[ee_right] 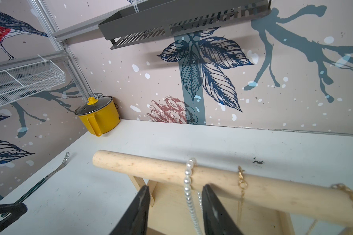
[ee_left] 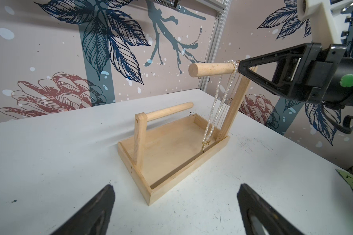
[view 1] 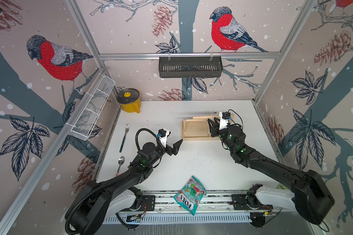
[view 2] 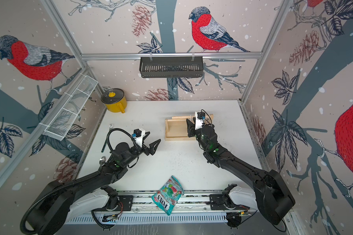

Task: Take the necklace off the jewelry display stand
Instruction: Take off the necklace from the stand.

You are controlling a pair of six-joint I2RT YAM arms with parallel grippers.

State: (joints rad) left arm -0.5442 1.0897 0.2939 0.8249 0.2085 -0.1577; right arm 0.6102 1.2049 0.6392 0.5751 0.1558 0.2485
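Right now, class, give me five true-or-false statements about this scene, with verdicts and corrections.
1. The pearl necklace hangs from the upper bar of the stand. True.
2. The left gripper grips the stand. False: it is open, apart from the stand, holding nothing.
3. The yellow pot has its lid on. True.
4. The fork lies inside the stand. False: it lies on the table, away from the stand.
5. The pearl necklace hangs between the jaws of the right gripper. True.

The stand (ee_left: 140,142) is pale wood, the necklace (ee_right: 186,180) white pearls, the chain (ee_right: 242,181) gold, the pot (view 1: 130,106) yellow, the sweet bag (view 1: 190,194) teal, the table (view 1: 192,162) white.
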